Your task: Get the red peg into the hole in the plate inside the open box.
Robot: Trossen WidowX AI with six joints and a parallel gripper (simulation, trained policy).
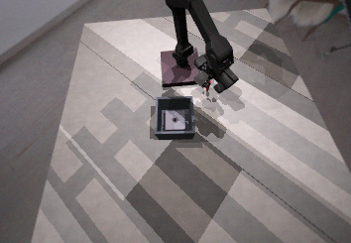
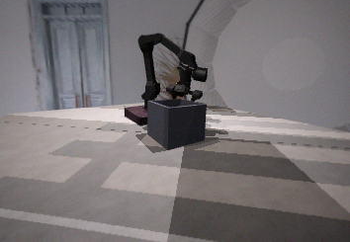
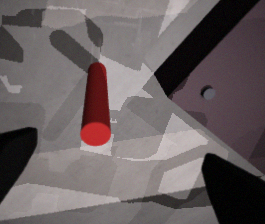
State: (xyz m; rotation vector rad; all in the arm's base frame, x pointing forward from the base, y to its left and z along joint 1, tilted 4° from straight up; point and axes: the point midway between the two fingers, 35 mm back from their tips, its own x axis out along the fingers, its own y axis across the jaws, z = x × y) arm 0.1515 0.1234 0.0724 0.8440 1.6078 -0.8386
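While one tool [image 1: 204,81] [image 2: 185,95] [image 3: 122,148] gapes, one red peg [image 1: 208,86] [image 3: 97,105] stands outside one box [image 1: 175,135] [image 2: 176,125].

Your wrist view showed the red peg [image 3: 96,102] upright, left of centre, between and apart from your open gripper's [image 3: 120,147] fingertips at lower left and lower right; a mauve base plate [image 3: 233,100] occupied the right.
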